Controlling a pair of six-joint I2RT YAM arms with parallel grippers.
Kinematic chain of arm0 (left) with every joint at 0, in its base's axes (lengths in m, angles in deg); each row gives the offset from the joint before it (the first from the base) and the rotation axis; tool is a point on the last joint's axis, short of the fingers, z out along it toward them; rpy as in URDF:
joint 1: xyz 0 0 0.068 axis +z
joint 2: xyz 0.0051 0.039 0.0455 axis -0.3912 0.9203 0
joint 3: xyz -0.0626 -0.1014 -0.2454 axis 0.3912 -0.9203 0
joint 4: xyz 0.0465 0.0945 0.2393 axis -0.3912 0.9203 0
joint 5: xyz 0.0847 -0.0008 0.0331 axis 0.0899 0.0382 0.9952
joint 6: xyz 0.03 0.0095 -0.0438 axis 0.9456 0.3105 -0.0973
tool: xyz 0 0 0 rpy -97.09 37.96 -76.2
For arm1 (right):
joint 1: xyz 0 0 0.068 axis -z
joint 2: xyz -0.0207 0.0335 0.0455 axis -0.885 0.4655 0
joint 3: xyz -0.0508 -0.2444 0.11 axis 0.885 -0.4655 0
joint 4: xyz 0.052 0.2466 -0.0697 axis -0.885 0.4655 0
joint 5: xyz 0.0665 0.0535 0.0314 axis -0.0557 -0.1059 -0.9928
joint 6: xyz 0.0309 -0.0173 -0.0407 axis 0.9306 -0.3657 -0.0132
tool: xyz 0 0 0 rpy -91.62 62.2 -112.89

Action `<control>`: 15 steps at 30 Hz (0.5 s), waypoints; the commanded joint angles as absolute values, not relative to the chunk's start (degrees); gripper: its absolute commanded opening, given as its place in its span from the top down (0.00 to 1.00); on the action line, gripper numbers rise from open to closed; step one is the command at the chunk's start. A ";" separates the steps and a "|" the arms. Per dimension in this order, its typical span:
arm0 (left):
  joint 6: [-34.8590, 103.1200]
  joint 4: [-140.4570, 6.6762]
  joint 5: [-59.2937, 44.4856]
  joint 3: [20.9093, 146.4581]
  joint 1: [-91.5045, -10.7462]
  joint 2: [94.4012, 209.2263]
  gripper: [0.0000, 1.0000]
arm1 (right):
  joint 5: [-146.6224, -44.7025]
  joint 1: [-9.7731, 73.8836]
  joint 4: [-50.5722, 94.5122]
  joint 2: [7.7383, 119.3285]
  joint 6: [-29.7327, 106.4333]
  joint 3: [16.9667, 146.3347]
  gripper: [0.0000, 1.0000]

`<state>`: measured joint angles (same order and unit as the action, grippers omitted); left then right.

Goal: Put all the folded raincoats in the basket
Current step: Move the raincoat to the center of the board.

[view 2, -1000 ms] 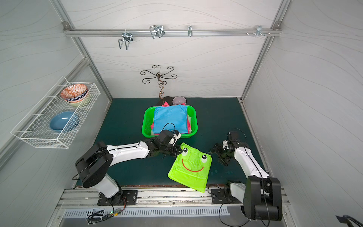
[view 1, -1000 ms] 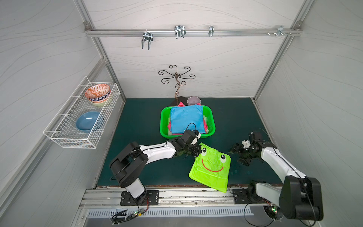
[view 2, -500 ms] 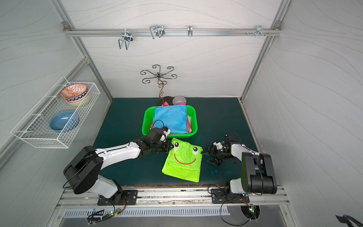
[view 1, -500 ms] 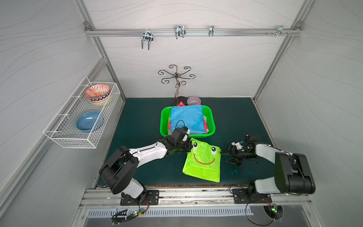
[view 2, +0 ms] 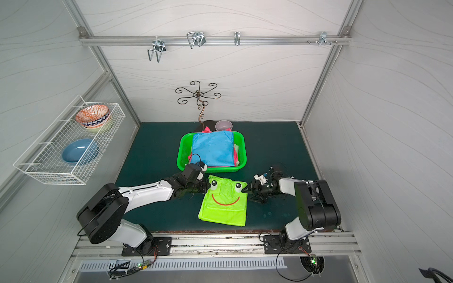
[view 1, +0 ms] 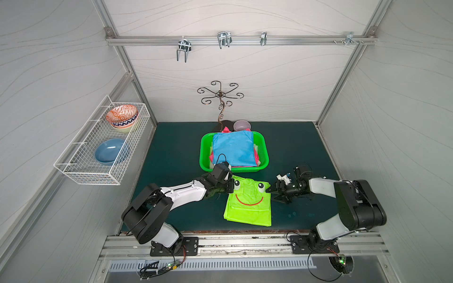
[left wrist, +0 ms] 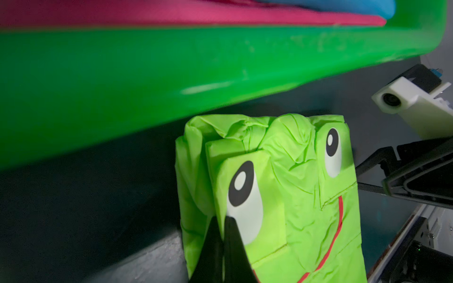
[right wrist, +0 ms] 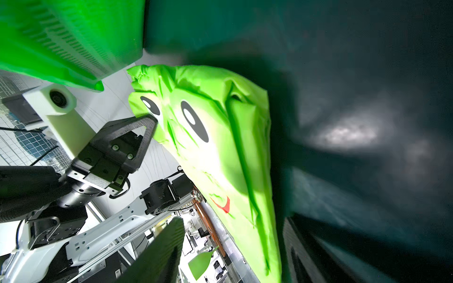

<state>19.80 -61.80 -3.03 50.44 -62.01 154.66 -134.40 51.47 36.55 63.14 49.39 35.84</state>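
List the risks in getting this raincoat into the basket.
The left hand pinches only a thin fold of the raincoat; lifting may unfold it.
The right hand is open, gripping nothing; a one-sided lift would droop.
The basket is already piled with blue cloth; the raincoat could slide off.

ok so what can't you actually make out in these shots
Beneath the blue folded cloth in the bright green plastic basket: only pink and pale edges show, both top views.
Whether the right hand touches the lime green frog-face raincoat: too small in top views, sharp but inconclusive in the right wrist view.
Base of the curly metal stand: mostly hidden behind the basket in both top views.
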 commanded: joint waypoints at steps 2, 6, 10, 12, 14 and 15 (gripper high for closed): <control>22.43 -52.59 5.87 54.36 -61.18 157.41 1.00 | -125.84 50.59 39.36 64.75 46.65 39.35 0.29; 23.23 -51.96 7.22 52.75 -60.82 157.82 1.00 | -114.95 49.05 50.42 64.21 38.12 47.34 0.30; 24.60 -56.06 6.13 50.53 -60.82 156.89 1.00 | -113.89 45.90 49.91 66.20 36.85 49.82 0.30; 25.65 -57.43 5.88 49.70 -60.82 157.29 1.00 | -111.83 42.53 50.31 68.19 35.35 51.86 0.30; 26.25 -58.39 6.01 49.08 -60.82 158.21 1.00 | -109.88 39.23 50.63 70.13 33.88 53.64 0.30; 26.38 -58.40 6.07 48.99 -60.82 158.51 1.00 | -110.00 38.58 50.22 70.79 33.87 53.84 0.31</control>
